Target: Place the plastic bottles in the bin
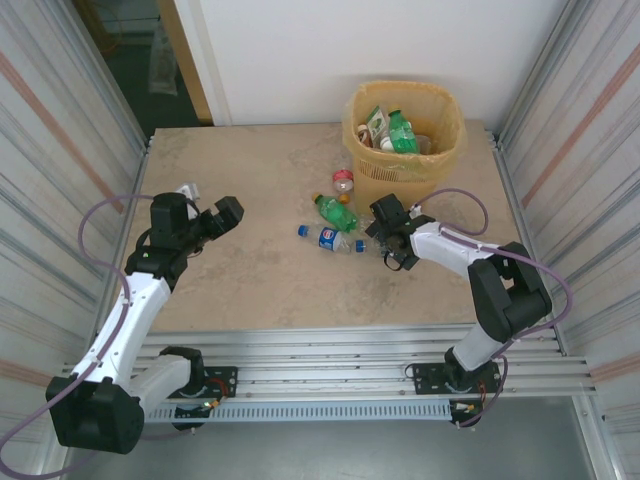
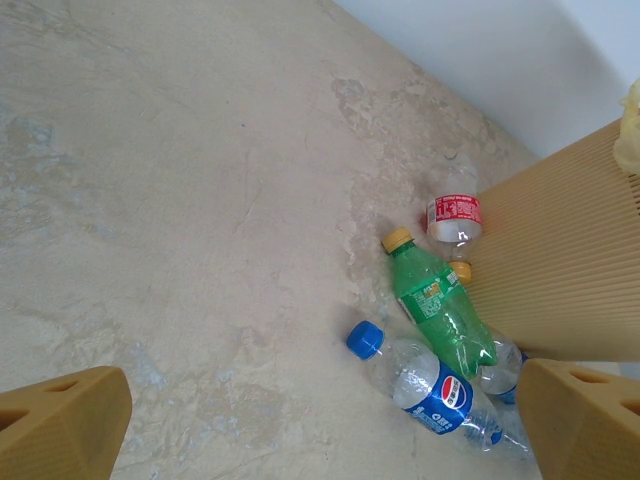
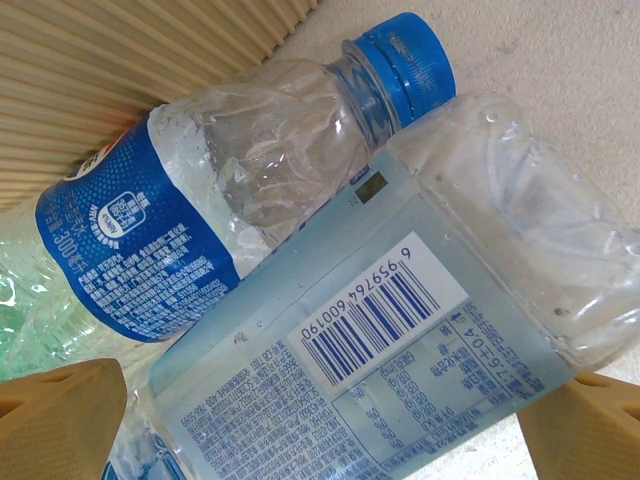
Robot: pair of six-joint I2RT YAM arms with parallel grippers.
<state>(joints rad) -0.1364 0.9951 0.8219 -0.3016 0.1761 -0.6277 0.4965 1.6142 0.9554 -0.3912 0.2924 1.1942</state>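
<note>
1. The right gripper (image 3: 320,428) has its fingers spread wide either side of a crumpled clear plastic bottle with a pale-blue barcoded label (image 3: 400,330). I'd judge it is set to pinch, with nothing held.
2. The left gripper (image 1: 210,205) hangs wide and empty at the table's 9 o'clock.
3. The ribbed beige plastic bin (image 1: 400,176), with its orange liner, stands at 1 o'clock. A green bottle (image 1: 336,211) and a blue-labelled clear bottle (image 1: 328,237) lie at its 7 o'clock foot.
</note>
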